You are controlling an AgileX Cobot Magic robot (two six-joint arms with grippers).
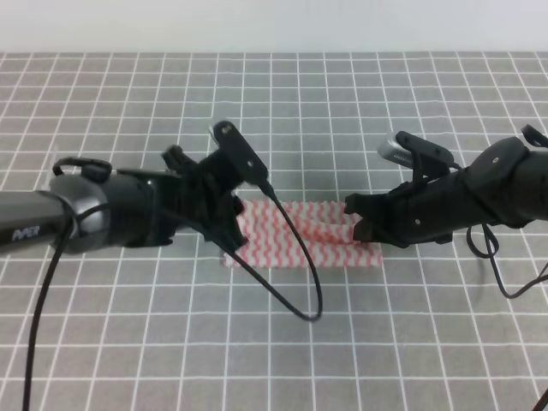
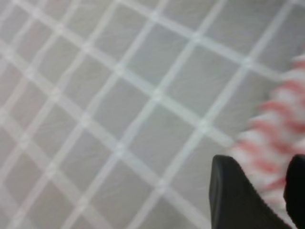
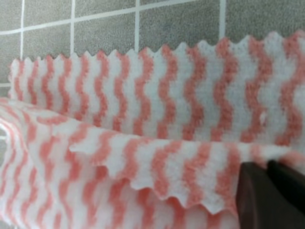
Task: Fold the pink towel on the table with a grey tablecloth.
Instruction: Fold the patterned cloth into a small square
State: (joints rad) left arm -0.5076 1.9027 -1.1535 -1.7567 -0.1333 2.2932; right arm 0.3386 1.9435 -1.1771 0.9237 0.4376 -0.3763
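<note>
Pink-and-white zigzag-striped fluffy towel (image 1: 300, 233), partly folded, on grey grid-print tablecloth table (image 1: 342, 103). L gripper (image 1: 233, 229) is over its left edge; R gripper (image 1: 358, 224) nipped on right edge.

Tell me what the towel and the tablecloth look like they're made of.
Towel: looks like soft, fluffy microfibre or fleece, matte, with a fuzzy nap, pink and white wavy stripes and zigzag-cut edges. Tablecloth: seems a thin woven or coated fabric, matte grey with a fine speckled texture and printed white grid lines; which one is unclear.
</note>
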